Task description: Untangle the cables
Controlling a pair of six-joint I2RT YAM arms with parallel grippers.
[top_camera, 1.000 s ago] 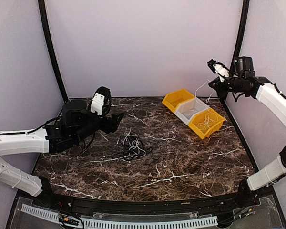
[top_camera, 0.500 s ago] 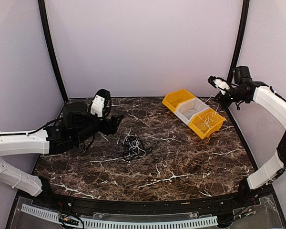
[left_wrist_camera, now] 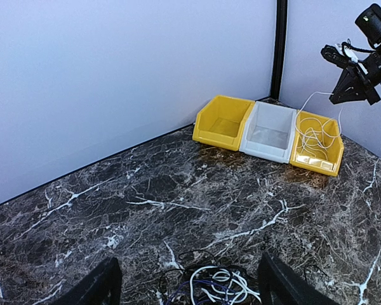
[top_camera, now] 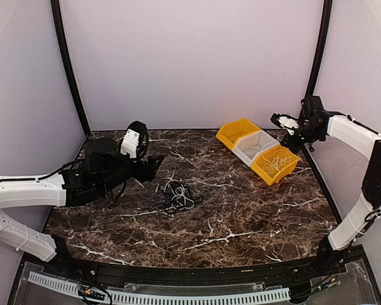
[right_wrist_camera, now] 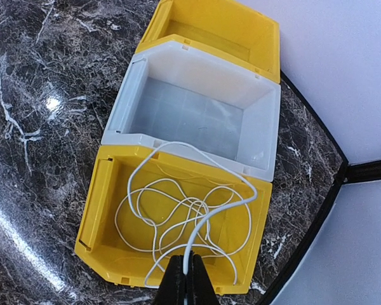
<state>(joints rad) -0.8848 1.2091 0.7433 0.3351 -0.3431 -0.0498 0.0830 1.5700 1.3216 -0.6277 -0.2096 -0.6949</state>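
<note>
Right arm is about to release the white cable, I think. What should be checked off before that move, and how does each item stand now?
1. Right gripper shut on the white cable: ok.
2. Right gripper above the yellow bin that holds the coils: ok.
3. Most of the white cable coiled inside that yellow bin: ok.
4. No loop hanging over the white bin: cannot tell; one loop reaches its rim in the right wrist view.
5. Left gripper open and holding nothing: ok.
6. Clump of cables at the table's middle untangled: not ok, it lies knotted.
</note>
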